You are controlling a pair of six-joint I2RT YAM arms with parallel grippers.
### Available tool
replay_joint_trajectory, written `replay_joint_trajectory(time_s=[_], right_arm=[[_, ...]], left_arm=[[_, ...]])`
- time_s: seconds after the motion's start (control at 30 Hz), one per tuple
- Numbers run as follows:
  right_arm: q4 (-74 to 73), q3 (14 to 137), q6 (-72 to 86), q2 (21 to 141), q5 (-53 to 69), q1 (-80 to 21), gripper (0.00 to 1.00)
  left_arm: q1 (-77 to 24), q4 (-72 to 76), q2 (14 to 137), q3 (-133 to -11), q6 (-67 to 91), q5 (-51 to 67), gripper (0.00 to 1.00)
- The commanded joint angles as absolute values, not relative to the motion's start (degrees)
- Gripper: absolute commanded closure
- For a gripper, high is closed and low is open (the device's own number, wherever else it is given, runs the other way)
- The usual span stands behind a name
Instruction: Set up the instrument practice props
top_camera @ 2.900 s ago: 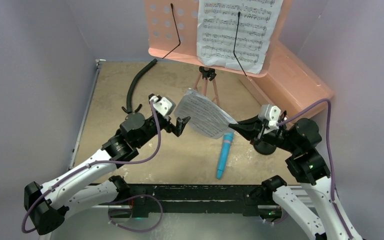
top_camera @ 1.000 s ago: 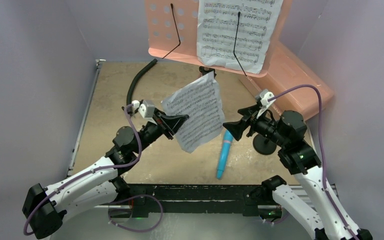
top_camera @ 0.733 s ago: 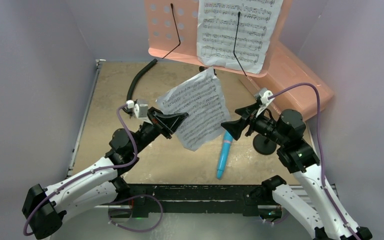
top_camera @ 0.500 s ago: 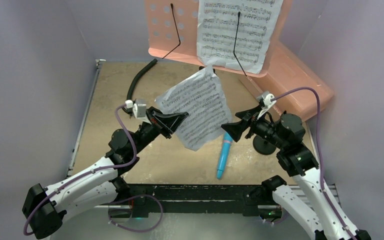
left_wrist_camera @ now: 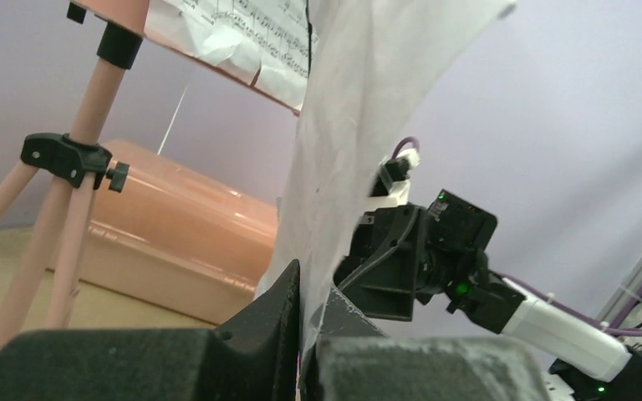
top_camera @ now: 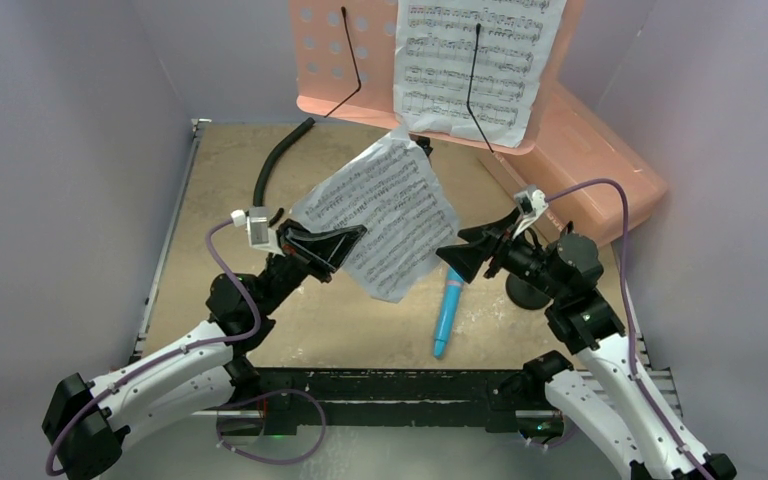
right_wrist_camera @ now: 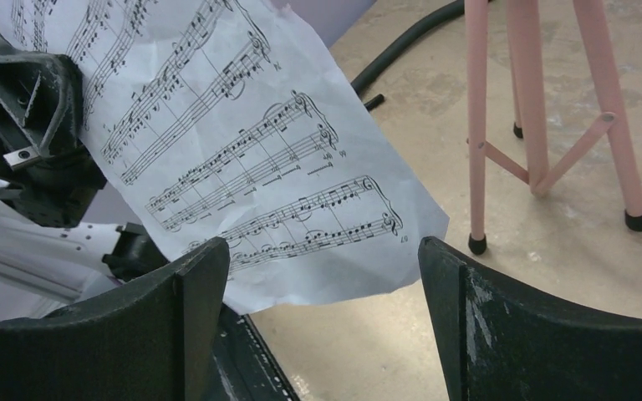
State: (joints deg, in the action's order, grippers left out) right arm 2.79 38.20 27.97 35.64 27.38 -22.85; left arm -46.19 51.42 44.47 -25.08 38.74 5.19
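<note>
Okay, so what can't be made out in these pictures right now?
- Top view: pink perforated music stand cut off by the upper edge; its tripod legs mostly hidden behind the held white sheet-music page.
- Top view: small black round-base mic stand mostly behind the right arm.
- Left wrist view: that page at a slant, print unseen.

The loose page (top_camera: 380, 220) below the music stand (top_camera: 360, 108) is thin, matt white paper, lightly creased. The stand's pink panel and legs look smooth, with a soft sheen. The table (top_camera: 220, 170) beneath it is tan, rough and scuffed. The microphone (top_camera: 446, 315) is glossy blue plastic.
</note>
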Motion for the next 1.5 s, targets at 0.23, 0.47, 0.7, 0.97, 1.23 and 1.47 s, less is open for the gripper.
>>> replay_joint_trajectory(time_s=[0.23,0.47,0.7,0.97,1.23,1.47], right_arm=[[13.4,37.8,35.8,38.3,30.1,-22.9,0.14],[15.0,36.6,38.3,37.7,28.8,-22.9,0.11],[24.9,35.1,41.7,39.0,35.0,-22.9,0.16],[35.8,35.8,44.2,38.9,39.4,-22.9,0.35],[25.6,40.1,37.0,38.4,40.6,-22.9,1.0],[6.1,49.5,21.9,40.5,39.7,-22.9,1.0]], left_arm=[[-46.0,63.4,42.9,-23.3,42.8,4.3,1.0],[-46.0,64.6,41.2,-22.7,44.0,3.5,1.0],[-46.0,67.1,43.5,-22.4,45.5,4.1,1.0],[-46.0,68.7,46.3,-21.5,44.1,3.1,1.0],[-46.0,71.3,48.0,-19.7,42.1,0.1,0.91],[-46.0,53.4,43.1,-19.7,33.3,-3.3,0.31]])
